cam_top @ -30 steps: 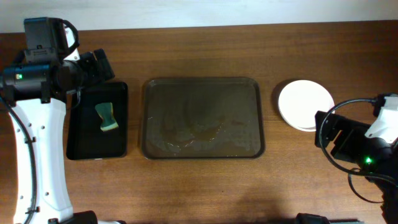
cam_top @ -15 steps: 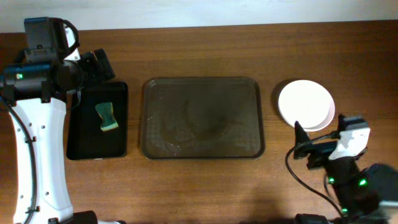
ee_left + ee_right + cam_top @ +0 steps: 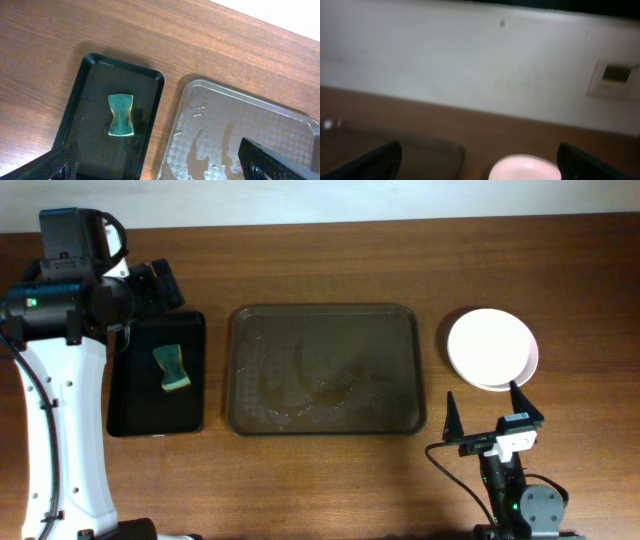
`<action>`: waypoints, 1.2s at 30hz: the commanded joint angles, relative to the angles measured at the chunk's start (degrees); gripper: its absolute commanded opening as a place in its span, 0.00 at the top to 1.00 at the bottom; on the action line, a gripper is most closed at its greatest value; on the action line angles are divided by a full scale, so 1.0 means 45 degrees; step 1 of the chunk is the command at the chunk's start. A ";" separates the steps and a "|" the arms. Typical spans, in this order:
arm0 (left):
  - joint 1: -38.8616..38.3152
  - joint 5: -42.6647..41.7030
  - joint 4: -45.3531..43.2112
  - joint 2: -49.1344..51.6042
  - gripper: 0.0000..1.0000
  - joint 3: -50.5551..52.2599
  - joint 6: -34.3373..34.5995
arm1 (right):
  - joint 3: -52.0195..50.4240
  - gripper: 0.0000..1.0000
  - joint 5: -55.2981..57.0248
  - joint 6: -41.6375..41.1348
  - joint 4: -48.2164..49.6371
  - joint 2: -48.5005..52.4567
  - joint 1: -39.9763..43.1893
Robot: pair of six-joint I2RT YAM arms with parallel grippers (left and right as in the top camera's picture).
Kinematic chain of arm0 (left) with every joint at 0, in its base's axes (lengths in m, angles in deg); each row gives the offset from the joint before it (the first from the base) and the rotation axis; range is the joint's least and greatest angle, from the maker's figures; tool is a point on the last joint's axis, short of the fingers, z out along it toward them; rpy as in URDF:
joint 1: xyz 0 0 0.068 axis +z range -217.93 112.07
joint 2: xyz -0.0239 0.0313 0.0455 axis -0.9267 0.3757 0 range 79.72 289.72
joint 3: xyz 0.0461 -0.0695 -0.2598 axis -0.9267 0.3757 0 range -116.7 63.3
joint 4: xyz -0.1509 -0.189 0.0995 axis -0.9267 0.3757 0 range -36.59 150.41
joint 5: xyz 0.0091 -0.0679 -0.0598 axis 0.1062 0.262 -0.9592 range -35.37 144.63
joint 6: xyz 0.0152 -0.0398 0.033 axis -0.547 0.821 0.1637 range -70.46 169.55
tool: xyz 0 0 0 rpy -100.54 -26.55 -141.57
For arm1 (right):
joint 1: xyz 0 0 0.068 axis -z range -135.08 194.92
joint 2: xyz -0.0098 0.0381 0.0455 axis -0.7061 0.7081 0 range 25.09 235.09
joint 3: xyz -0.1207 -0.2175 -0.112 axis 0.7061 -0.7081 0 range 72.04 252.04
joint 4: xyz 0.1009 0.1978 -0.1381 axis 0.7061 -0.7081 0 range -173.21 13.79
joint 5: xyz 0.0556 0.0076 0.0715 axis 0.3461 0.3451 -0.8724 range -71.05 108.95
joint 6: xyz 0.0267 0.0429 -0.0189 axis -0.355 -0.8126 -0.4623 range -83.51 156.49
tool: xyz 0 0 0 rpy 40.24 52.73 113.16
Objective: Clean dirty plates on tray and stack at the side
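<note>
The wet, transparent grey tray lies mid-table with no plates on it; it also shows in the left wrist view and the right wrist view. A stack of clean white plates sits to its right, and its far rim shows in the right wrist view. My left gripper hangs open and empty above the far end of the black tray; its fingers show in its wrist view. My right gripper is open and empty at the front of the table, just in front of the plate stack, as its wrist view shows.
A small black tray at the left holds a green sponge, also in the left wrist view. A white wall runs behind the table. Bare wood lies around both trays.
My right arm has swung from the table's right edge down to the front, and its gripper now faces the plate stack. The left arm has not moved.
</note>
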 commanded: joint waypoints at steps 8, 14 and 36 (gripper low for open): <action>0.0024 -0.0092 -0.0010 -0.0010 0.01 0.0019 0.0078 | -0.0117 0.02 0.0112 0.0044 -0.2229 -0.0136 -0.0126; 0.0024 -0.0092 -0.0010 -0.0010 0.01 0.0019 0.0078 | -0.0117 0.02 0.0112 0.0044 -0.2229 -0.0131 -0.0117; 0.0049 0.1307 -1.0399 -0.9923 0.01 1.4445 -0.0695 | -0.0117 0.02 0.0112 0.0044 -0.2234 -0.0131 -0.0117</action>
